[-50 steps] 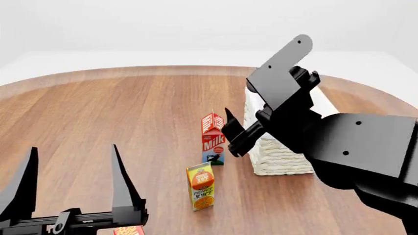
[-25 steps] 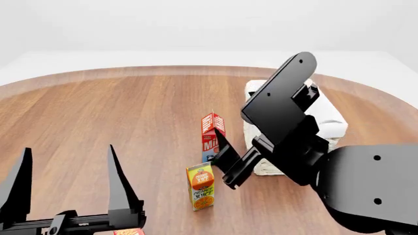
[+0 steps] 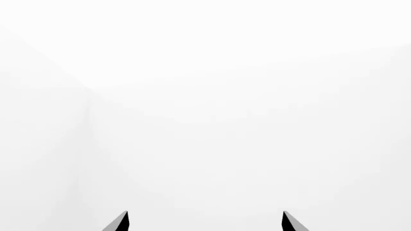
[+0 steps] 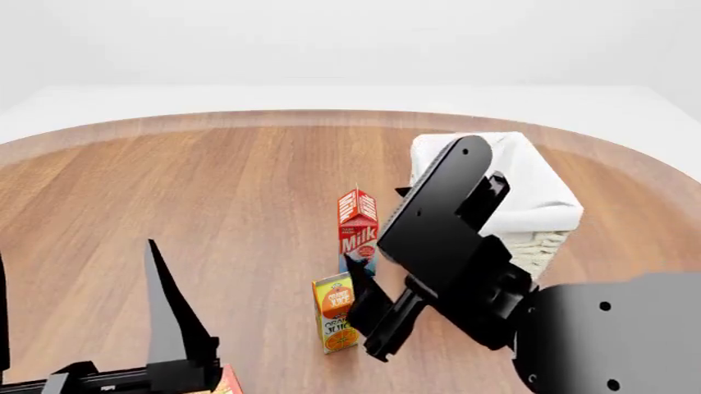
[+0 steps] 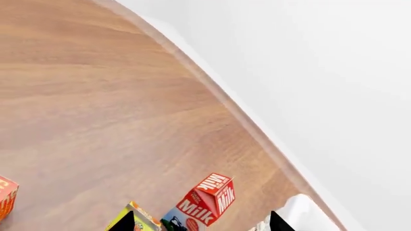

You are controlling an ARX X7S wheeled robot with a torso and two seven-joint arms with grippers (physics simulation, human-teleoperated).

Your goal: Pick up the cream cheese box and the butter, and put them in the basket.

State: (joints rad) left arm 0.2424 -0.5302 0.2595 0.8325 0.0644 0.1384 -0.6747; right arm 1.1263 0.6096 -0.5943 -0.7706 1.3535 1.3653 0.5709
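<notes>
1. Left gripper [image 4: 77, 316], head view, 7 o'clock corner: jaws spread wide, nothing between them. One black finger [image 4: 170, 316] stands tall; the other is cut by the frame edge. Left wrist view shows only two finger tips against blank white.
2. Butter [image 4: 226, 383]: a red-orange corner peeks out at the bottom edge, just beside the left gripper's base, mostly hidden. In the right wrist view a red-orange box corner [image 5: 6, 196] shows at the frame edge.
3. Right gripper [image 4: 367, 316], centre toward 5 o'clock: big black arm reaching in from the lower right, fingers just beside the juice carton [image 4: 336, 314]. Right wrist view shows two tips well apart, so jaws wide; nothing held.
4. Juice carton upright on the desk [image 4: 219, 189]; whether a finger touches it, cannot tell.
5. Milk carton [image 4: 357, 223] upright, just beyond the juice, toward 12 o'clock.
6. Basket [image 4: 537, 201] at 2 o'clock of the milk, near it, partly behind the right arm. White cloth lining visible; contents cannot be seen.
7. Cream cheese box: not seen in any view.
</notes>
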